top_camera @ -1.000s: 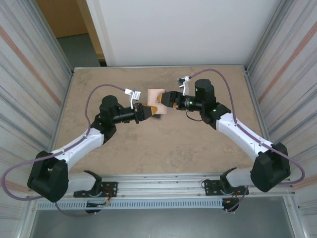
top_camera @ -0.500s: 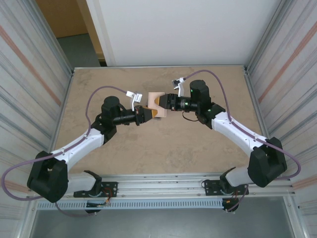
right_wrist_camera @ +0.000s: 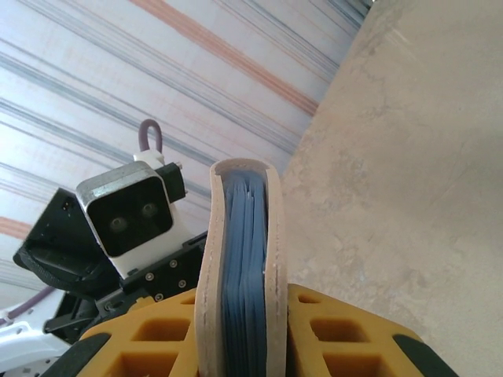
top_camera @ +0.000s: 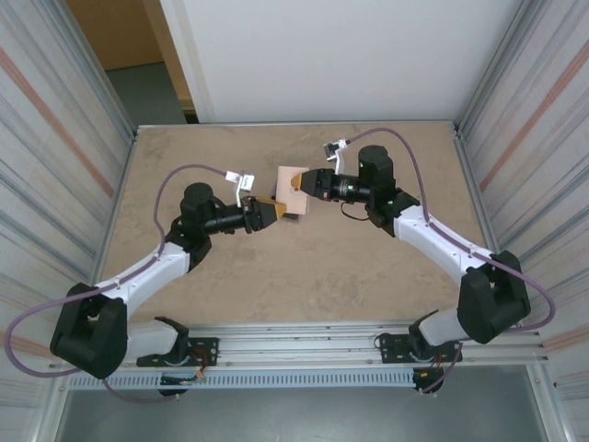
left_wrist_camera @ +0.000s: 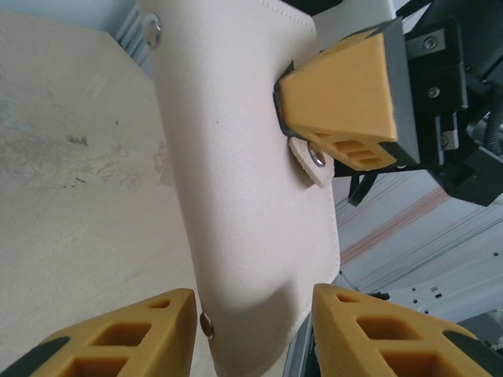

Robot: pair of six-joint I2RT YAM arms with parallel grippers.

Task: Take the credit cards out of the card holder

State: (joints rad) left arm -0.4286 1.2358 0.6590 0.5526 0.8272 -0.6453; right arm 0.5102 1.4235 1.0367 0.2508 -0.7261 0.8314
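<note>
The left end effector [top_camera: 269, 213] is seen over the middle of the bench [top_camera: 304, 276], pointed toward the right arm. Its orange fingers [left_wrist_camera: 126, 342] are set apart, and the near end of the card holder [left_wrist_camera: 236, 157] is flanked by them. A thin dark gap is seen between the left-hand finger and the holder's edge, where a small metal snap [left_wrist_camera: 206, 323] is located.

The holder is held up off the bench, between the two end effectors, above the far middle of the surface. Its tan outer face is turned toward the left wrist camera.

Further right, a small pale tab [left_wrist_camera: 318, 169] is seen on the holder's right-hand edge. Just above the tab, that edge is clamped by the right end effector [top_camera: 307, 184], with one orange finger [left_wrist_camera: 342, 94] pressed against the tan face.

In the right wrist view the holder is seen edge-on, folded into a narrow arch and gripped between that end effector's two orange fingers. The credit cards [right_wrist_camera: 240, 259] are packed between its two tan walls as a blue stack.
</note>
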